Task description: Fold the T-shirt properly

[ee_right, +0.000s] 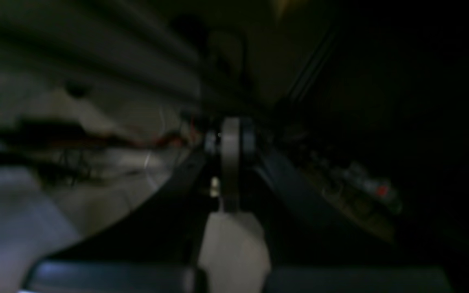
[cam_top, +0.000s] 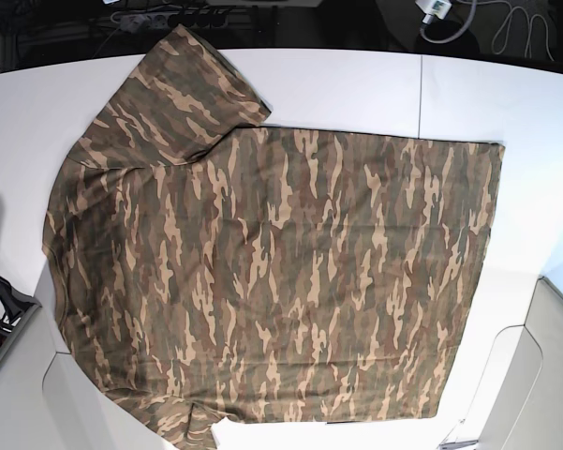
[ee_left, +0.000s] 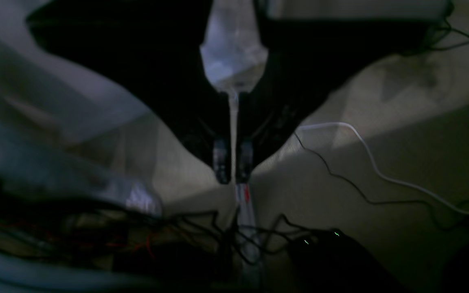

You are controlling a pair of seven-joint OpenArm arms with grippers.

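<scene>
We've got the T-shirt point(cam_top: 272, 272) spread flat across the white bench point(cam_top: 356, 84), camouflage print up, taking up most of the surface — its straight hem runs down near the bench's right edge, its shoulder end reaches toward the left edge, and one sleeve pokes up toward the top-left corner. As we judge it, nothing of the fold is done yet: no edge is turned over, no sleeve tucked in, so every fold is left to make. The other sleeve sits at the bottom edge and is cut off by the frame, and we can't make out the collar or any label from here. Neither arm shows over the bench in the base view. Out to the wrist views now, both dark and blurred: the left gripper point(ee_left: 233, 165) has its tips pressed together with nothing between them, hanging over a pale floor strewn with cables point(ee_left: 352, 179) — no cloth in sight. The right gripper point(ee_right: 230, 142) also looks drawn together and empty, though the murk there hides nearly everything around it, and we can't tell what the dim shapes beyond it are.
</scene>
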